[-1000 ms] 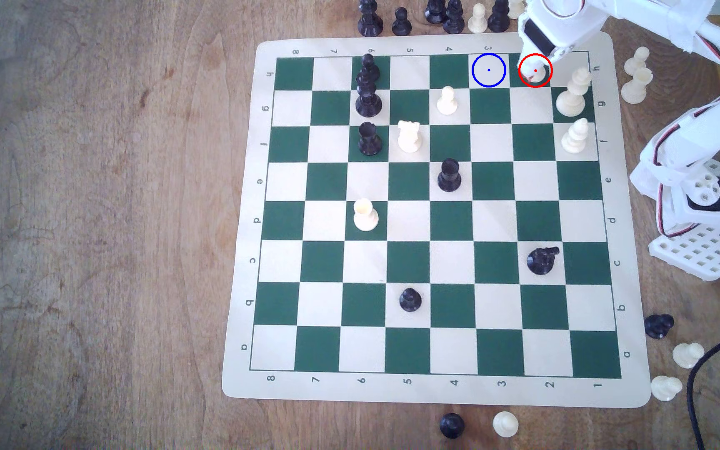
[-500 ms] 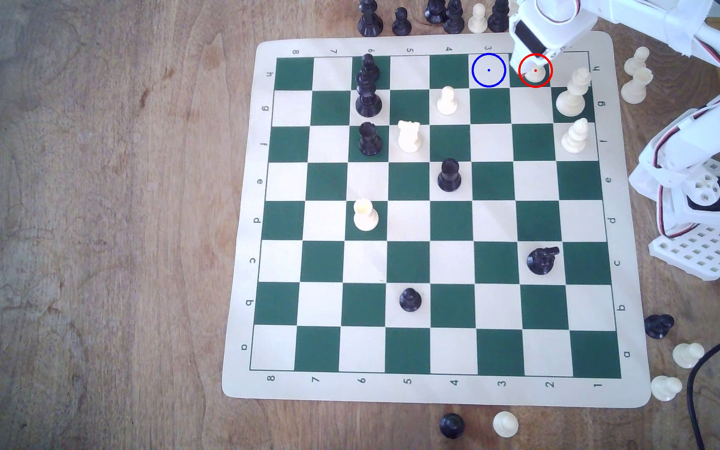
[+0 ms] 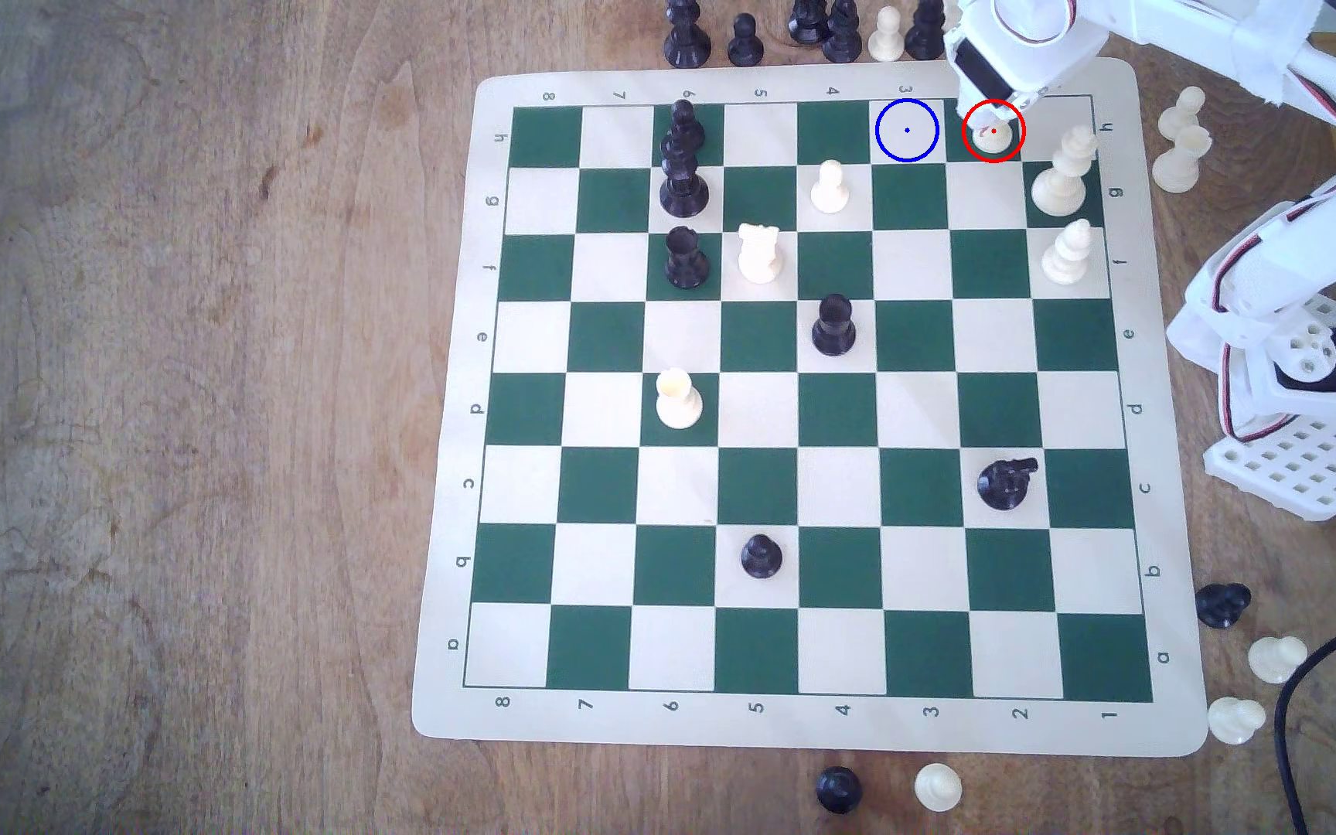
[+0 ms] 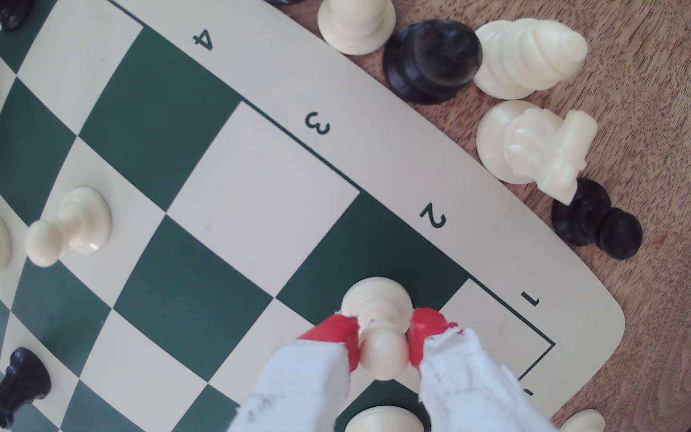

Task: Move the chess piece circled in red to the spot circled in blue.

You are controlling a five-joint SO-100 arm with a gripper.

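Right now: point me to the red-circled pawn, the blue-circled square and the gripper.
pawn [image 4: 382,353], wrist view, on its ball head.
blue-circled square [image 3: 906,140], exterior view, bare cream surface inside the ring.
gripper [image 4: 383,340], wrist view, midway between the red fingertips.

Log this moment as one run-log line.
hand: shut on small cream-white plastic pawn | pawn: on red-ringed green square | blue-ringed cream square: bare

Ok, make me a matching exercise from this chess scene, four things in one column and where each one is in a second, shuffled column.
Things:
1. white pawn
2. blue-ringed spot
3. black knight
4. pincer

Places or states:
A. bare cream square, row h
B. shut on a pawn's neck
C. green square ringed in red
D. cream square, row c

Pairs: 1-C, 2-A, 3-D, 4-B
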